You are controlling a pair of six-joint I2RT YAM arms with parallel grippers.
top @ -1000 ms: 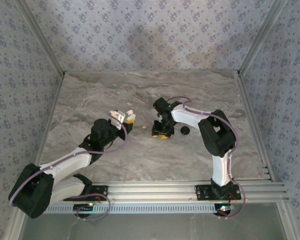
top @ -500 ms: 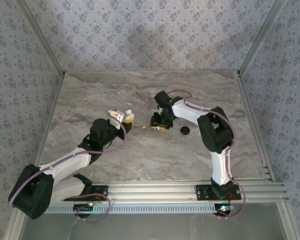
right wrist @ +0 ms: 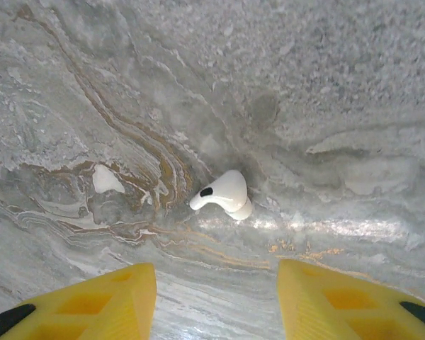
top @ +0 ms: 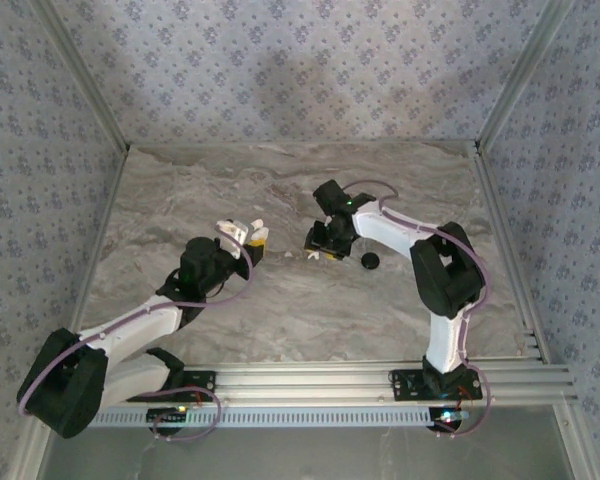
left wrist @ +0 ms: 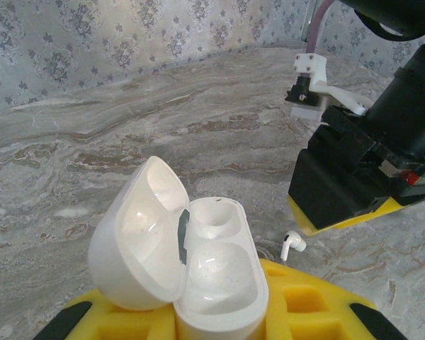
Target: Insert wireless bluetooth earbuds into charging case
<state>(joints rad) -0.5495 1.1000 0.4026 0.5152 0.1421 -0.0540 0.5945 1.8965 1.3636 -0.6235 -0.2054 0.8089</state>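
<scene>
The charging case (left wrist: 219, 276) is a glossy white box with its lid swung open to the left. My left gripper (left wrist: 219, 322) is shut on its lower body between yellow pads, and holds it above the table left of centre (top: 238, 232). One white earbud (right wrist: 225, 193) lies loose on the marble, stem pointing left. My right gripper (right wrist: 216, 283) hovers over it, open, with the yellow fingertips (right wrist: 113, 297) on either side and short of it, not touching. From the left wrist the same earbud (left wrist: 293, 244) lies on the table just under the right gripper (left wrist: 340, 205).
A flat black round disc (top: 369, 261) lies on the marble table (top: 280, 310) just right of the right gripper (top: 322, 248). Patterned walls and aluminium rails (top: 380, 375) bound the table on all sides.
My right gripper has shifted a little towards the back of the table and spread its fingers wider over the earbud. The left arm and the case have barely moved.
</scene>
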